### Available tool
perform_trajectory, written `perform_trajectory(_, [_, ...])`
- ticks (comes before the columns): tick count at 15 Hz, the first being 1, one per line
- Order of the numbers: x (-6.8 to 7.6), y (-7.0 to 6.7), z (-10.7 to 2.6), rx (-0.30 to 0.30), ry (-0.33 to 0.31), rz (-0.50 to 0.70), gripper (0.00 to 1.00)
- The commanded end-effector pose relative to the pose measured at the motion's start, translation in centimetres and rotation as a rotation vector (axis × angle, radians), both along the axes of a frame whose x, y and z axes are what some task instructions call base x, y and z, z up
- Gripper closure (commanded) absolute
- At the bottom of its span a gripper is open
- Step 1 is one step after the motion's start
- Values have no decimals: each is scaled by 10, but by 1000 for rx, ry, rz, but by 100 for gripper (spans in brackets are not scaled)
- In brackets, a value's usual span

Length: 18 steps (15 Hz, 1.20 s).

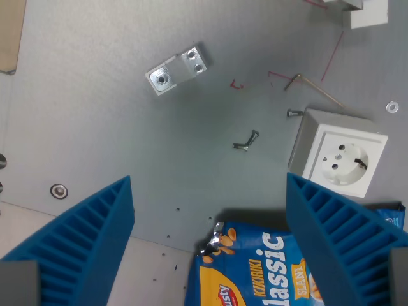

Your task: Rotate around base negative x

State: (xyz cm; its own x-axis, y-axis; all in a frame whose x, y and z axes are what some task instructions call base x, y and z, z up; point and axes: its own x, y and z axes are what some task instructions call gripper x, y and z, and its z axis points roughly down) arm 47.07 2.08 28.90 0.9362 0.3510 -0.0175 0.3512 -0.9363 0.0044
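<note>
There is a single view, from the camera on the wrist, looking almost straight down at the grey metal bench [95, 95] from fairly high above it. The two blue fingers [83, 248] of the hand [210, 242] rise from the bottom corners and frame the scene. Between them lies a snack bag [255, 268], well below the lens. A white socket [341, 156] sits at the wrist view's right, a small metal bracket [178, 69] farther up.

Pincer [207, 245]: two blue ribbed fingers [89, 245], spread wide apart, nothing between them. They enter from 7 and 5 o'clock, hanging above the grey surface [95, 115].
</note>
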Motion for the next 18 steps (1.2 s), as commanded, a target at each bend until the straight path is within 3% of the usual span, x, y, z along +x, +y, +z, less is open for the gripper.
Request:
perform_trajectory(1, [0, 0, 2, -13, -5, 0, 0])
perform_trajectory(18, [0, 0, 2, -239, -4, -1, 0])
